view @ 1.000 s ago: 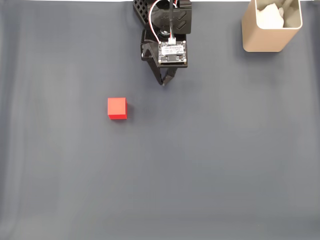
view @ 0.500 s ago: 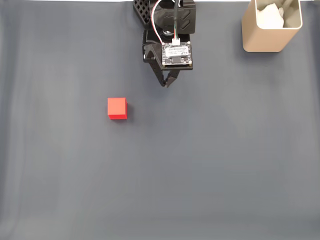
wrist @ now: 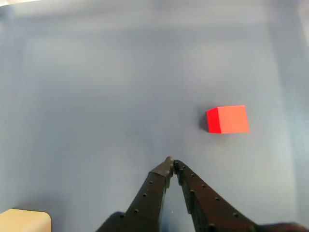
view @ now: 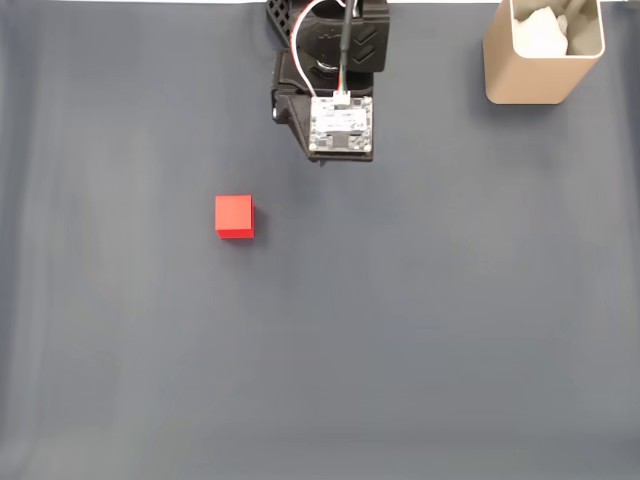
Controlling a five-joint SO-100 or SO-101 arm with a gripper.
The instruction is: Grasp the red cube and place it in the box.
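The red cube (view: 234, 216) lies on the dark grey table, left of and below the arm in the fixed view. In the wrist view the red cube (wrist: 228, 119) sits ahead of the fingers and to their right, well apart from them. My gripper (wrist: 171, 162) is shut, its black tips touching with nothing held. From the fixed camera the gripper (view: 322, 160) is mostly hidden under the wrist's circuit board. The beige box (view: 543, 60) stands at the top right; a corner of the box (wrist: 24, 220) shows at the wrist view's bottom left.
A white lumpy wad (view: 540, 35) lies inside the box. The arm's black base (view: 300, 20) stands at the table's top edge. Plain grey table cloth (view: 400, 330) stretches around the cube on all sides.
The wrist has tipped and shifted slightly left, so its circuit board now covers the fingers that showed below it before. Cube and box have not moved.
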